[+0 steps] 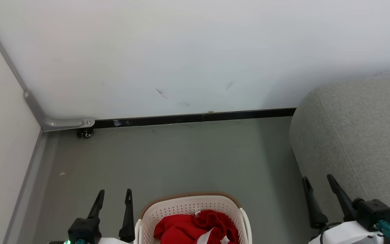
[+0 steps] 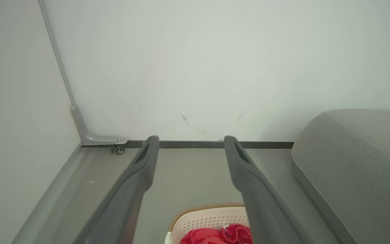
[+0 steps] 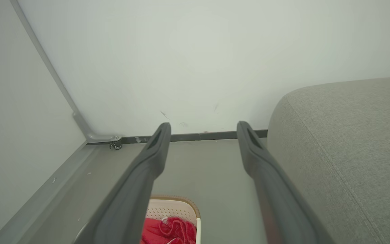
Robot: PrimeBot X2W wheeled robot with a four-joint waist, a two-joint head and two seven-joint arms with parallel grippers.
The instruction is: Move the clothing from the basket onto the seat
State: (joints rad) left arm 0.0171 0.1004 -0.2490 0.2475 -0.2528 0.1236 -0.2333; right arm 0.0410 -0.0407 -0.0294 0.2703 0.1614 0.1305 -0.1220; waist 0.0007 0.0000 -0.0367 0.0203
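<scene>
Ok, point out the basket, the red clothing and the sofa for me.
basket point(image 1: 188, 207), head view, on its perforated far wall.
red clothing point(image 1: 181, 230), head view, on the middle of the bunched fabric.
sofa point(image 1: 357, 135), head view, on its rounded grey end.

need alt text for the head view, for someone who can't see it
A cream-white laundry basket holding red clothing sits on the grey floor at bottom centre, between the robot's open left gripper and open right gripper. A grey sofa stands at the right against a white wall.
</scene>
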